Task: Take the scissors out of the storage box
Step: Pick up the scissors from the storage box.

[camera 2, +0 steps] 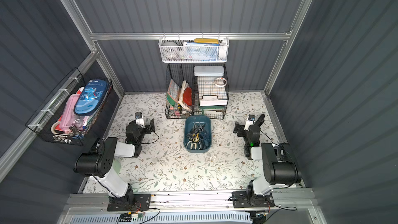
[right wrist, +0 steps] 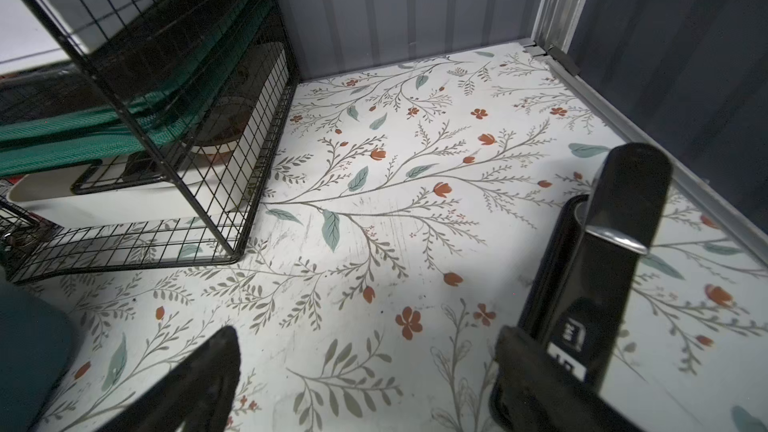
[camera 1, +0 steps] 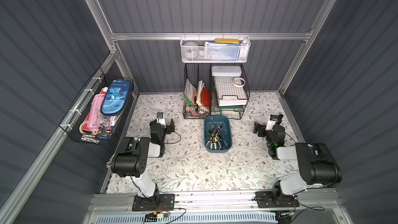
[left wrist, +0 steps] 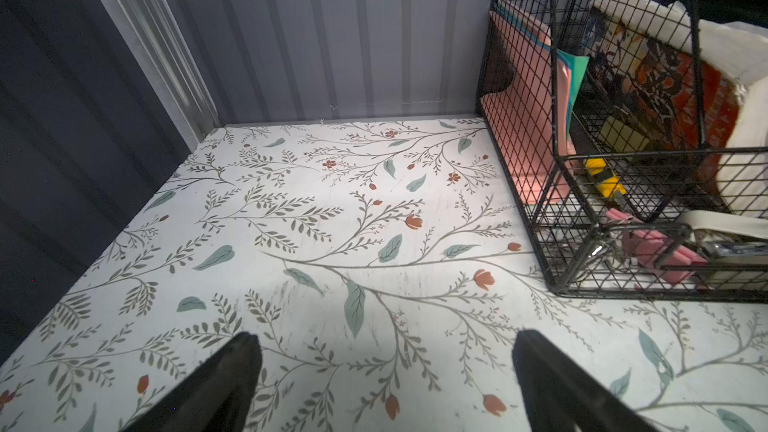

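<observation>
Storage box [camera 1: 218, 150]: teal tub on the floral counter [camera 1: 193, 169], between the two arms, just in front of the black wire baskets [camera 1: 228, 113].
Scissors [camera 1: 216, 135]: several pairs piled inside the tub, handles mostly toward the robot.
Left hand [left wrist: 386, 342]: released, fingers spread, empty, over bare counter.
Right hand [right wrist: 370, 338]: released, fingers spread, empty, apart from the tub.

I see the teal storage box [camera 2: 197, 150] in the middle of the desk [camera 2: 172, 169], scissors [camera 2: 197, 135] heaped inside. Black wire baskets [camera 2: 178, 114] stand at its 12 o'clock; left gripper [camera 2: 145, 123] at 9 o'clock, right gripper [camera 2: 248, 123] at 3 o'clock, both spread wide and empty.
</observation>
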Controlling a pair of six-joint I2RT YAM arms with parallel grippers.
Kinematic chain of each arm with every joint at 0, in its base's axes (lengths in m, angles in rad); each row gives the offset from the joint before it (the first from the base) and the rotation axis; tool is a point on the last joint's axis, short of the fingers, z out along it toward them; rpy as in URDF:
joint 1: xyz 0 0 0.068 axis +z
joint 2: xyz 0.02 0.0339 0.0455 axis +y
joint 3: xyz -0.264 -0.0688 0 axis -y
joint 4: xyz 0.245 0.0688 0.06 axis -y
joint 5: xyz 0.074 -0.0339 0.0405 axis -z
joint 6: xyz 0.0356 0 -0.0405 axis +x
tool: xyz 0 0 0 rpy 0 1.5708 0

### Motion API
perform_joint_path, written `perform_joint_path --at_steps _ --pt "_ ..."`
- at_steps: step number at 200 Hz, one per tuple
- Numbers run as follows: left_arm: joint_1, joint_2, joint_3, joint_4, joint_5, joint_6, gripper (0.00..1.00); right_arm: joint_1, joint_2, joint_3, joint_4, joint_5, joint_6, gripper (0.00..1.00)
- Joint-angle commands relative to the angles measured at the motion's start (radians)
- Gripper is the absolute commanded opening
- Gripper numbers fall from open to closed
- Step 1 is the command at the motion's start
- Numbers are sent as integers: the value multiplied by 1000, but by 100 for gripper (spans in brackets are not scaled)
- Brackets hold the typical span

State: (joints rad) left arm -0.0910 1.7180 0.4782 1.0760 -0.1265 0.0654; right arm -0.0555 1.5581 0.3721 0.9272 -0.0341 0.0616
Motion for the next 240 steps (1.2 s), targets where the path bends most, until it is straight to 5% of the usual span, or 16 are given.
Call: perform_joint_path --at_steps 1,176,192,212,240 --pt "5 -11 11 2 7 -12 99 3 5 14 8 -2 -9 99" --pt "5 -11 13 4 23 -10 100 3 11 18 11 2 -2 99" --pt "5 -15 13 9 27 -11 99 3 5 12 15 1 -6 93" --pt "5 -60 84 -153 21 -11 99 3 -50 70 -144 48 12 90" --pt "-17 -116 319 -661 -59 -57 92 19 -179 245 -550 108 24 90"
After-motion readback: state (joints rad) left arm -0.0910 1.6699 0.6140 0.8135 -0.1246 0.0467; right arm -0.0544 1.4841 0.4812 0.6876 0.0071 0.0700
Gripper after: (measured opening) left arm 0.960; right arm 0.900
